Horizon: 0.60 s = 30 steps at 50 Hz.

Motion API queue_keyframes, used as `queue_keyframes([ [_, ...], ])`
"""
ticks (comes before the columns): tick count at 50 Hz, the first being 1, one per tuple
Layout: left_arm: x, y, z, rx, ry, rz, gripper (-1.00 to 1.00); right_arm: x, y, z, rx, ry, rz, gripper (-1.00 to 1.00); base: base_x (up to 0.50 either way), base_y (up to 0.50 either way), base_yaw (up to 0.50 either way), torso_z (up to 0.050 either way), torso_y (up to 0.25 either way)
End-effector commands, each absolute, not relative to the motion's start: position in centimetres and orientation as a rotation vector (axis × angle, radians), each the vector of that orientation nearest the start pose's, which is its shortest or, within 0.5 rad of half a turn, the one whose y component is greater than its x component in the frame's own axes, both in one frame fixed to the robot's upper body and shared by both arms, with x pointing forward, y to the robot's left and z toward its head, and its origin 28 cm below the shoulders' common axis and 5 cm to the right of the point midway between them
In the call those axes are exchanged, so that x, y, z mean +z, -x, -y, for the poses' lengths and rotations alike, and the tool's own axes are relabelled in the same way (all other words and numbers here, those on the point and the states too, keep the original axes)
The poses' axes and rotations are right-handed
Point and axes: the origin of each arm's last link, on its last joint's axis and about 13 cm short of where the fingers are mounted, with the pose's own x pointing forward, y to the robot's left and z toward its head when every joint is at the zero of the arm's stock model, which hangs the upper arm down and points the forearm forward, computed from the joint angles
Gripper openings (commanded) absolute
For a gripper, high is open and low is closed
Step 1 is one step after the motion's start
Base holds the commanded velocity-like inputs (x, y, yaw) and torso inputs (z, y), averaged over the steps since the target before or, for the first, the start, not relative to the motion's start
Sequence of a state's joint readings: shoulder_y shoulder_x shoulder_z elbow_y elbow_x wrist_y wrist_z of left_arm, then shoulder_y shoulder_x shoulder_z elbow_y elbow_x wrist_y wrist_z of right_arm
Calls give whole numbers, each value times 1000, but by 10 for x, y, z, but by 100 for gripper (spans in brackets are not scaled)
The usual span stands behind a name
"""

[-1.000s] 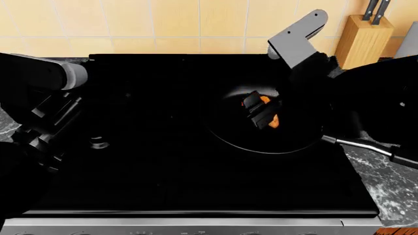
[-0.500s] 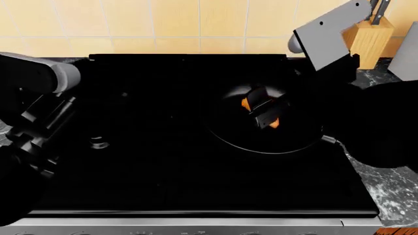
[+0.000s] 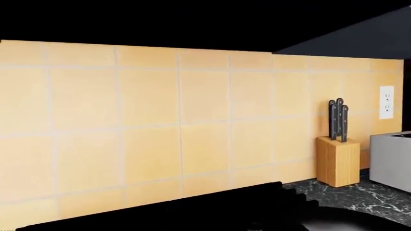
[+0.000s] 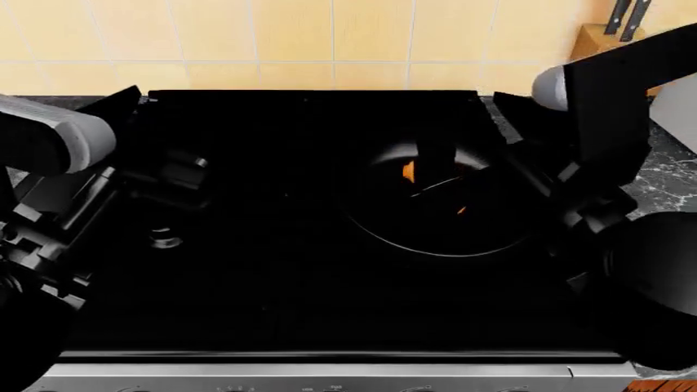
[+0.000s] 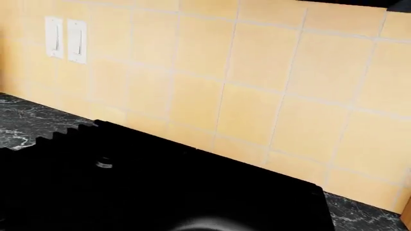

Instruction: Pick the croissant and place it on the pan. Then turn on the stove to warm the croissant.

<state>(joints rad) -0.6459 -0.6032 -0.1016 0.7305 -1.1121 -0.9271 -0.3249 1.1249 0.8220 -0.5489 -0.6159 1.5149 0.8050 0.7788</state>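
The croissant [image 4: 410, 171] is lying in the pan [image 4: 436, 237], which is sitting on the right part of the stove [image 4: 273, 278]; only orange slivers of it are showing, since the right gripper [image 4: 436, 184] is hanging directly over it. That gripper is being held low above the pan, seemingly because the pastry is being set down there; whether its jaws are parted or closed on the croissant cannot be told, as dark fingers are blending into the dark pan. The left gripper [image 4: 163, 184] is being kept well apart over the left of the cooktop, clear of the work; its opening cannot be told either. Both wrist views are showing mostly tiled wall. The knobs at the near edge are being left untouched, so the warming step is judged not yet begun
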Motion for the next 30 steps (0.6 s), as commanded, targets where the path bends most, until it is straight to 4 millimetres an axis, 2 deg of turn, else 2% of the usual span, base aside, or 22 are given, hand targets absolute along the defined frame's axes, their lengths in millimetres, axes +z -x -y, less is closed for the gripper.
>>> queue_keyframes([
  [1, 249, -217, -256, -340, 30, 277, 100, 280, -201, 109, 351, 58, 149, 100, 0, 0, 0, 0, 0],
  [23, 244, -219, -254, -355, 25, 254, 100, 280, -196, 116, 334, 50, 115, 100, 0, 0, 0, 0, 0],
  [30, 244, -219, -254, -354, 26, 254, 100, 281, -195, 116, 336, 51, 114, 100, -369, 0, 0, 0, 0],
])
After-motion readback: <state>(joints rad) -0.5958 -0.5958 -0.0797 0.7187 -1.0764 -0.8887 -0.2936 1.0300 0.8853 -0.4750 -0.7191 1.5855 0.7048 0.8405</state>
